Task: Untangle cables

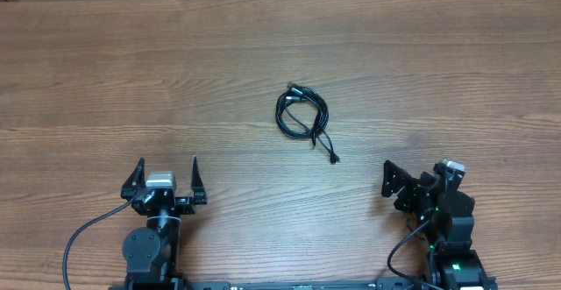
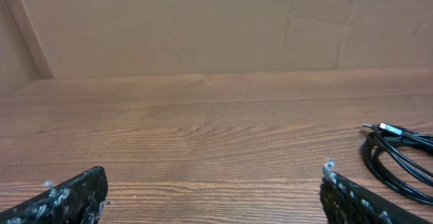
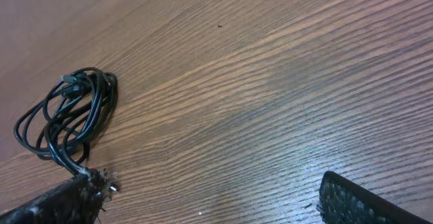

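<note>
Roughly mid-worktop, the cables (image 1: 303, 115) lie as thin, glossy black wires coiled in a loose loop, with one plug tail trailing toward 5 o'clock on the grained wooden worktop (image 1: 131, 62). The left pincer (image 1: 167, 161) at 7 o'clock and the right pincer (image 3: 210, 183) at 5 o'clock both stand spread wide, pinching nothing.

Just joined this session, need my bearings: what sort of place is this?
Probably a robot test bench, not a home: a wood-grain table, a plain brown wall behind it, and only one bundle of cables laid out.
</note>
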